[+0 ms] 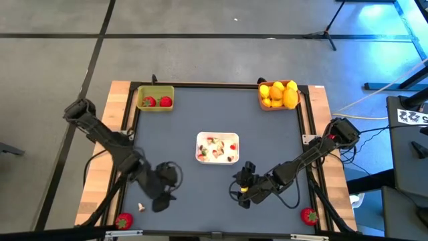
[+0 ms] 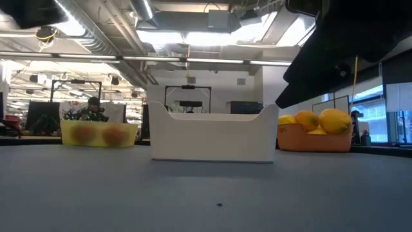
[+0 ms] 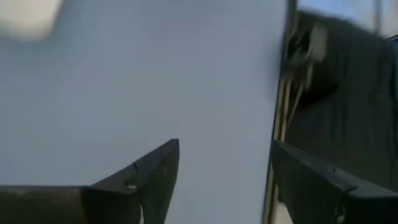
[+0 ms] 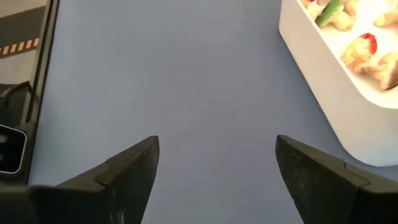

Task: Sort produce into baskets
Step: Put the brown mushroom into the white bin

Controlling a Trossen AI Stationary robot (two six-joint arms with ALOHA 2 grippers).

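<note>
1. The table (image 1: 221, 114) is the biggest thing; both arms hang low over its near part.
2. The white tray (image 1: 217, 148) sits ahead of both jaws.
3. The yellow-green basket (image 1: 155, 98) and the orange basket (image 1: 279, 94) sit far ahead, at the back corners.
4. The left gripper (image 3: 224, 180) and the right gripper (image 4: 217, 168) are spread apart with nothing between the jaws.
5. One strawberry (image 1: 124, 220) lies on the table edge near the left gripper. Drop straight over it and squeeze softly.

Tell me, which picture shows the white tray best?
The high view: the whole white tray and its scraps show from above. The low view shows only its side wall, the right wrist view one corner, the left wrist view nothing clear.
</note>
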